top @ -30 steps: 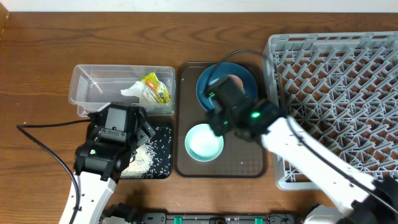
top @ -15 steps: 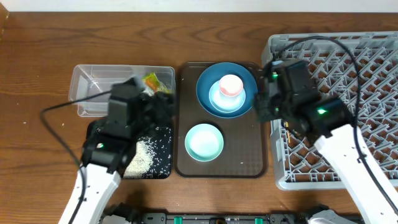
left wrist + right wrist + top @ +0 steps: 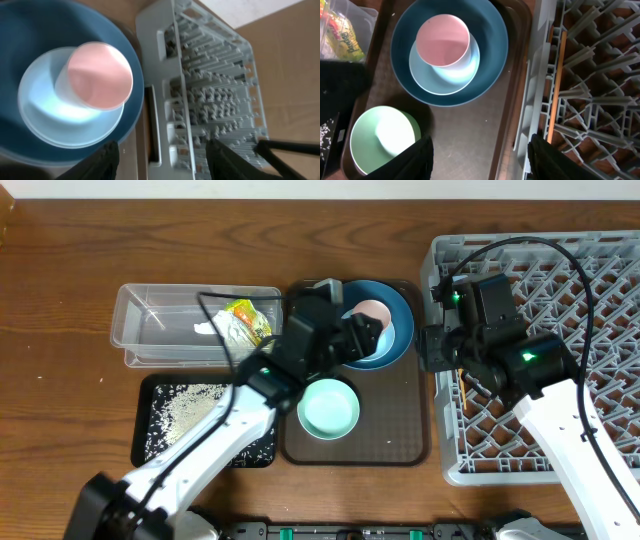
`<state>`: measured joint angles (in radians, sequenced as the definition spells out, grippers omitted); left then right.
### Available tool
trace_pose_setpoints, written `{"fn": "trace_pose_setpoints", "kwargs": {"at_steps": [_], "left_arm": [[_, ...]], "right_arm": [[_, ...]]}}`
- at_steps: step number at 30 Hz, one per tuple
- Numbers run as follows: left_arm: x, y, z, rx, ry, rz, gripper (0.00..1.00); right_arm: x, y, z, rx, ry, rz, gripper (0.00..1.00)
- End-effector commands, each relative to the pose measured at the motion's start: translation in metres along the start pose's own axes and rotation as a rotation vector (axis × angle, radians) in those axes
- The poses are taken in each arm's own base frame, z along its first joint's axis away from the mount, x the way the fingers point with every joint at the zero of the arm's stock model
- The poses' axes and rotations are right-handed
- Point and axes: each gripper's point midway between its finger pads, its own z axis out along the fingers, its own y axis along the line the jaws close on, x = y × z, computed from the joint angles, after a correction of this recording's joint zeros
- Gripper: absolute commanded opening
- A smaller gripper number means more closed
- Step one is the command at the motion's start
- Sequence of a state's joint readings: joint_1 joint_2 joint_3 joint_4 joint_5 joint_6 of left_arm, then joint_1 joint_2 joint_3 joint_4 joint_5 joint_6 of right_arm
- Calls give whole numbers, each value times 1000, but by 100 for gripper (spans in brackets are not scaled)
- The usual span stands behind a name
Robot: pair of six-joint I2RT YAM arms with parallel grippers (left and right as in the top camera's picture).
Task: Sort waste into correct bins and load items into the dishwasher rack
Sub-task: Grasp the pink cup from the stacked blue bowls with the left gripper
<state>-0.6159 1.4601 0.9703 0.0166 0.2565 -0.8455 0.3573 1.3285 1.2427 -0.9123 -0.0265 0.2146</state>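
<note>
We see left gripper [image 3: 162, 146] and right gripper [image 3: 480, 140] spread, empty; right wrist catches mint-green bowl [image 3: 382, 140] toward near edge of counter [image 3: 60, 400], left wrist doesn't.

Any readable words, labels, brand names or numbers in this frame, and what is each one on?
Snack wrapper, lying in the clear tub: dark printed lettering shows in the right wrist view, but it is too blurred and cut off to read.
Nothing else in any view carries visible text, numbers or signs.
</note>
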Motion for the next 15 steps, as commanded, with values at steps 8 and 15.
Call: {"fn": "trace_pose_setpoints", "kwargs": {"at_steps": [8, 15], "left_arm": [[-28, 30, 31, -137, -177, -21, 58], [-17, 49, 51, -180, -150, -45, 57]], "right_arm": [[-5, 0, -6, -2, -22, -12, 64], [-5, -1, -6, 2, -22, -12, 64]]}}
